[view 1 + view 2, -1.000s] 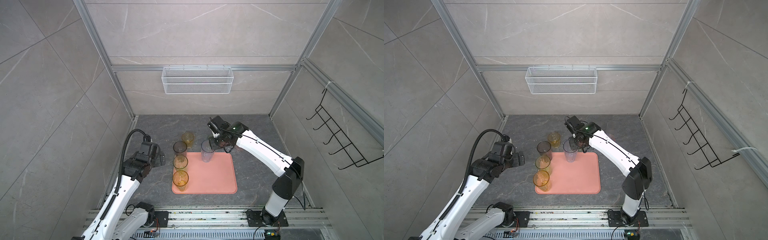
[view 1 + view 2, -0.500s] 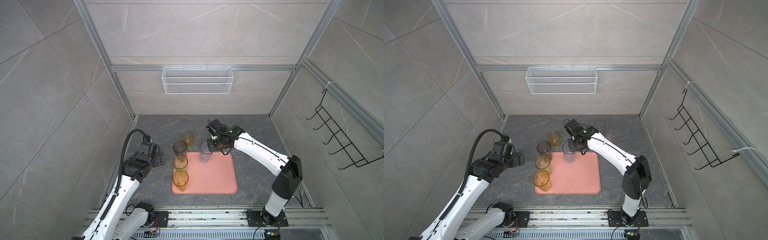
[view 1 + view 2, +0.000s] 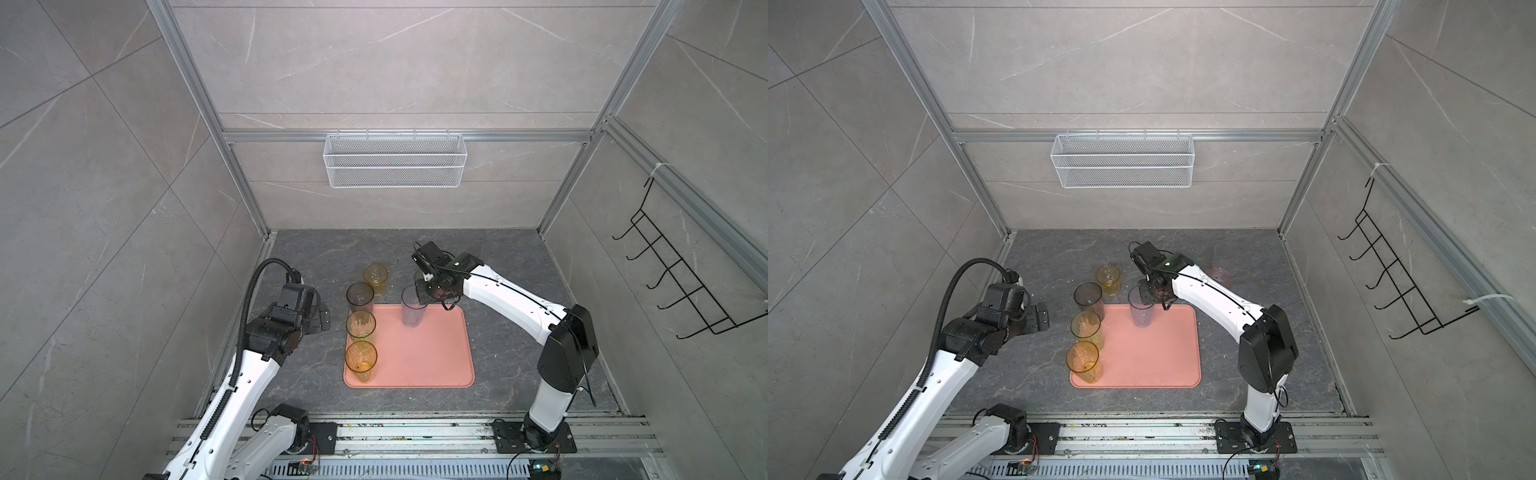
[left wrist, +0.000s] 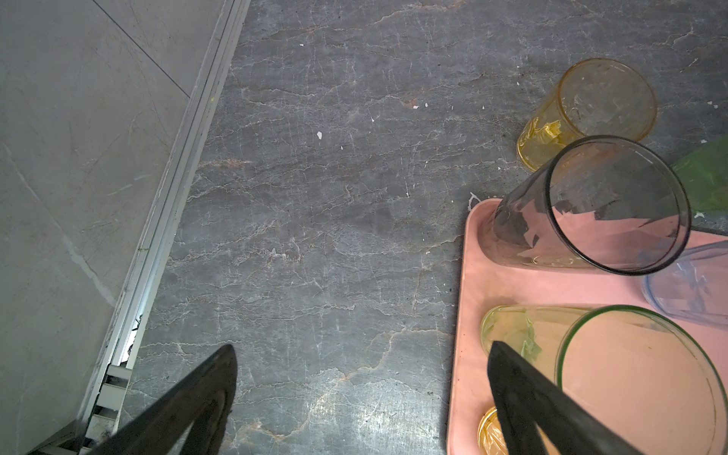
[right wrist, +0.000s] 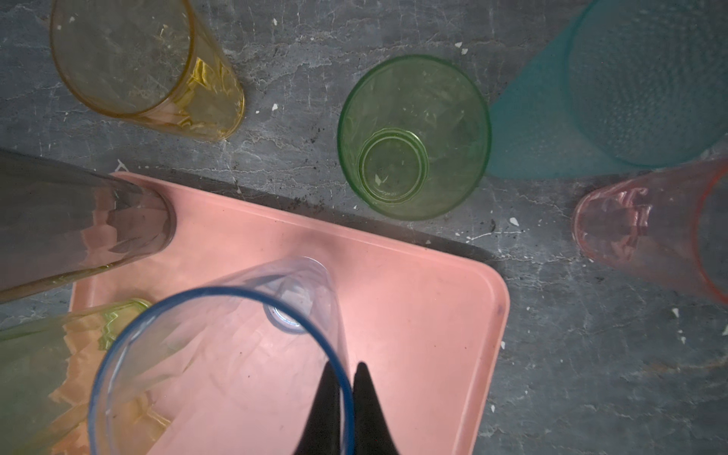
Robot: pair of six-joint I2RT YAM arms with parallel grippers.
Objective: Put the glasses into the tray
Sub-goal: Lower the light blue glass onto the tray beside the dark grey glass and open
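While the grey glass [image 3: 360, 296], yellow-green glass [image 3: 360, 326] and amber glass [image 3: 361, 358] stand along the left edge of the tray [image 3: 428, 353] and the blue glass [image 3: 412, 307] is upright at its far edge, the yellow glass [image 3: 375, 278], green glass [image 5: 413, 138], teal glass [image 5: 638, 78] and pink glass [image 5: 638, 224] stand on the worktop [image 3: 324, 253] beyond it, so I judge the job under half done. The right claw [image 5: 348, 368], wrist bent down, pinches the blue glass's rim, one finger inside. The left claw [image 4: 362, 346] hangs spread and empty over the worktop left of the tray.
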